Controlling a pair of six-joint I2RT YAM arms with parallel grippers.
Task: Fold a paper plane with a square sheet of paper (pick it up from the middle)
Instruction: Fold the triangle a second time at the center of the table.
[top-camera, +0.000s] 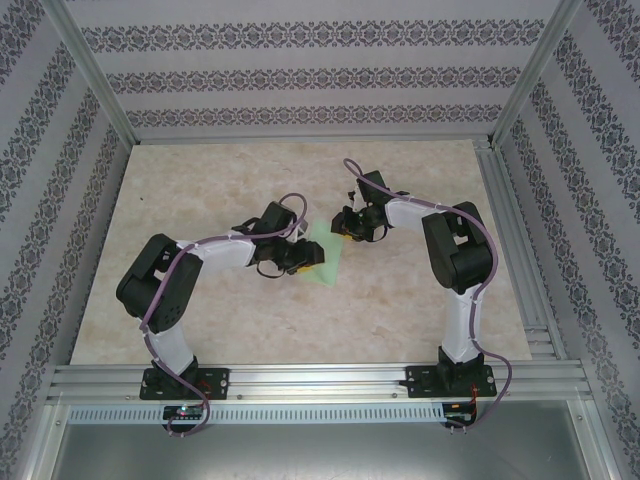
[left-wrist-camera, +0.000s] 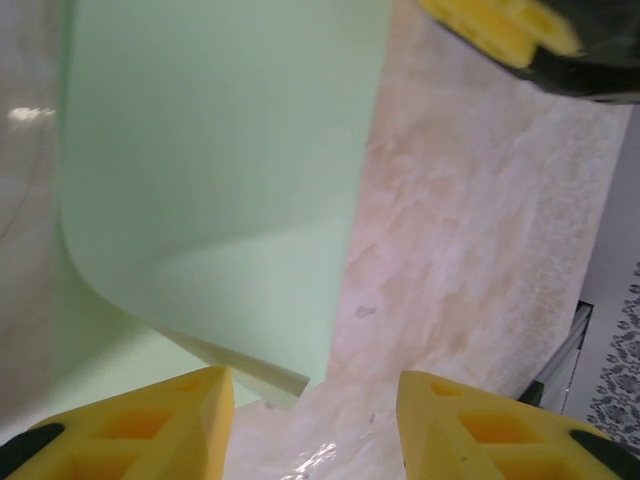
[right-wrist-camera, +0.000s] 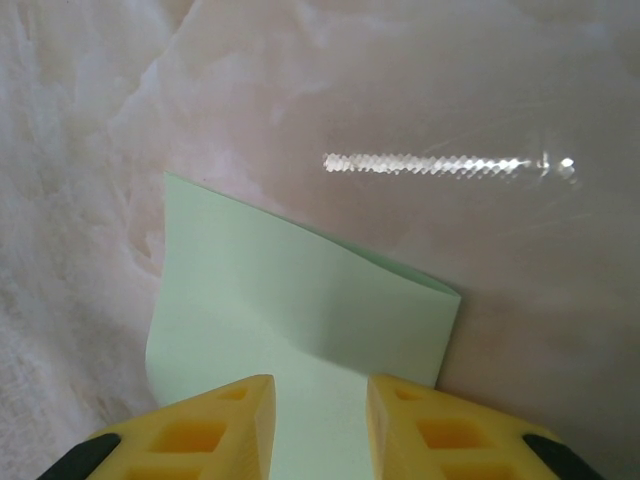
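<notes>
Tally by kind
One square sheet of paper (top-camera: 330, 262); two arms, the left arm (top-camera: 170, 285) and right arm (top-camera: 460, 255); two tools, the left tool (top-camera: 299, 260) and right tool (top-camera: 347, 232); one tabletop (top-camera: 200, 190)

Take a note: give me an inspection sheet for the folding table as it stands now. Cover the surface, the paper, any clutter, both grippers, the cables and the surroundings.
Surface: marbled beige table.
Job's things: square sheet of paper, pale green, near the table's middle between the two arms. One part is bent over itself in a rounded curl and is not pressed flat.
Clutter: nothing seen.
Grippers: left gripper is open, beside a corner of the sheet. Right gripper is narrowly open with the sheet showing between its fingers; contact cannot be told.
Cables: a purple cable runs along each arm.
Surroundings: patterned wall panels and an aluminium frame.
</notes>
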